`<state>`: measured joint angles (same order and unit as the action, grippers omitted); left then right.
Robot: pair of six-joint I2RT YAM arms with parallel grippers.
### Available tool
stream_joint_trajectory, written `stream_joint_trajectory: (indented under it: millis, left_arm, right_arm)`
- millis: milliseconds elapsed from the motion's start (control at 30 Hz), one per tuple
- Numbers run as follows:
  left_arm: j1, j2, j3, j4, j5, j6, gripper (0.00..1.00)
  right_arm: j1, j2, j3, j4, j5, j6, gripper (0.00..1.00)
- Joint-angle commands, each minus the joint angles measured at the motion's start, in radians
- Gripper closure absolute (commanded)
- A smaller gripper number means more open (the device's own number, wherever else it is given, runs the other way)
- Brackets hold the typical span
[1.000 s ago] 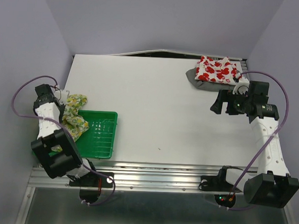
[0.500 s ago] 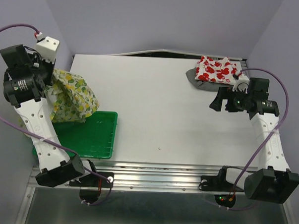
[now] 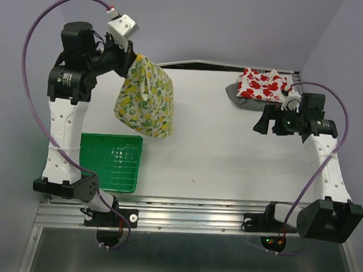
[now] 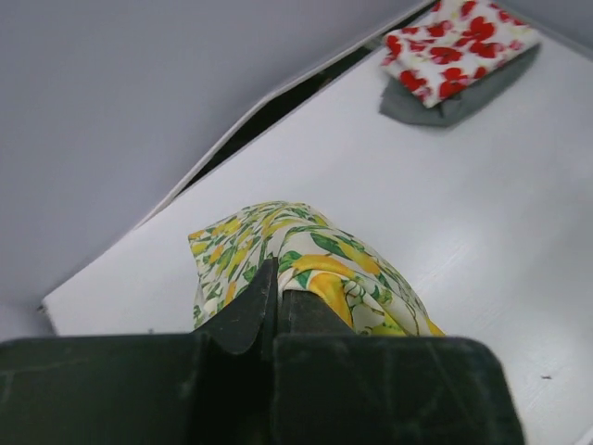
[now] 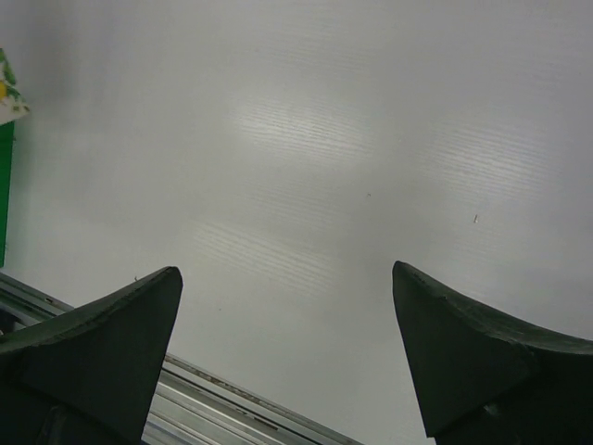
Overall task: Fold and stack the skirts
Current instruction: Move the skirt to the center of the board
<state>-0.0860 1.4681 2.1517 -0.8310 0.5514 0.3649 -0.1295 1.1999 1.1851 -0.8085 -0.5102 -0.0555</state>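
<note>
Holding lemon skirt | left gripper clamped on it, arm raised | right gripper open

**Skirts: three.** One lemon-print skirt hangs in the air over the table's left side. One red-print skirt lies on one grey skirt at the far right corner.

**Trays: one.** A green tray sits at the near left corner.

**Tables: one.** A white table.

**Robot arms: two.** The left arm and the right arm.

**Grippers: two, one per arm.** The left gripper and the right gripper.
</note>
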Motion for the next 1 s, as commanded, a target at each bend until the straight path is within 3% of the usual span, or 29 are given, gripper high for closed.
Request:
stream_joint_trajectory:
  millis: [0, 133, 300, 500, 700, 833, 933, 967]
  left_arm:
    - [-0.125, -0.003, -0.061, 0.191, 0.160, -0.101, 1.00]
    - [-0.219, 0.006, -0.264, 0.311, 0.174, -0.130, 1.00]
    - [-0.346, 0.112, -0.323, 0.311, 0.072, -0.178, 1.00]
    - [-0.532, 0.196, -0.388, 0.382, -0.185, -0.287, 1.00]
    - [-0.566, 0.411, -0.268, 0.346, -0.329, -0.414, 1.00]
    - [-0.552, 0.661, -0.042, 0.250, -0.301, -0.382, 0.99]
    - [-0.537, 0.754, 0.020, 0.225, -0.280, -0.327, 0.77]
    - [-0.529, 0.764, 0.025, 0.221, -0.271, -0.319, 0.77]
  right_arm:
    - [-0.001, 0.003, 0.041, 0.012, -0.017, 0.002, 0.00]
    - [-0.001, 0.015, 0.041, 0.009, -0.013, 0.000, 0.00]
    - [-0.001, 0.036, 0.042, 0.000, -0.021, -0.014, 0.00]
    - [-0.001, 0.069, 0.039, 0.000, -0.034, -0.021, 0.00]
    - [-0.001, 0.102, 0.033, -0.006, -0.044, -0.044, 0.05]
    - [-0.001, 0.135, 0.004, -0.027, -0.077, -0.096, 0.16]
    - [-0.001, 0.156, -0.018, -0.053, -0.114, -0.141, 0.22]
    - [-0.001, 0.161, -0.024, -0.061, -0.123, -0.150, 0.22]
